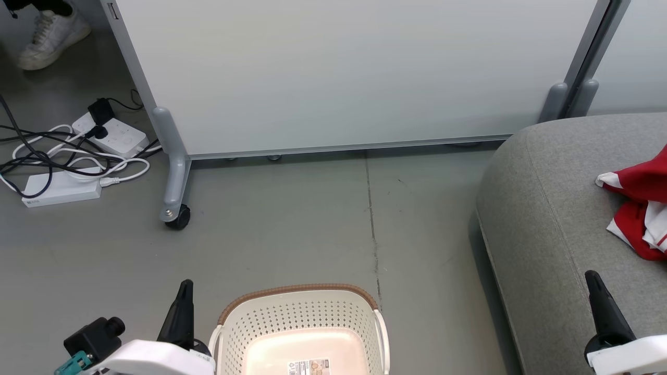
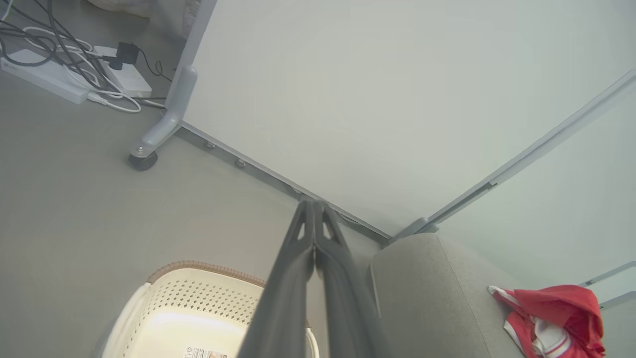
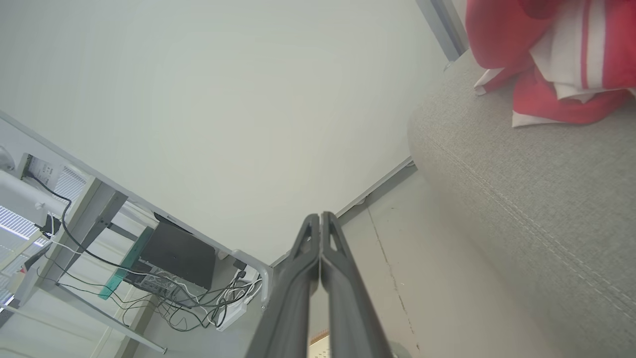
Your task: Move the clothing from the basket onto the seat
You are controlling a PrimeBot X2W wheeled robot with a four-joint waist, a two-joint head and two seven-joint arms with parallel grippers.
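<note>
Cropping hides part of the clothing (image 1: 642, 183) on the seat (image 1: 547, 219); left claw (image 2: 314, 205) and right claw (image 3: 320, 217) sit closed.

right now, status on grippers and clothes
Left gripper shut, right gripper shut, both empty. Clothes on the sofa seat. Basket looks empty. Nothing in the way.

left end effector (image 1: 184, 285) closed and empty, right end effector (image 1: 592, 276) likewise closed

Left hand (image 2: 314, 204) closed; clothing (image 2: 559, 308) on seat (image 2: 427, 298).
</note>
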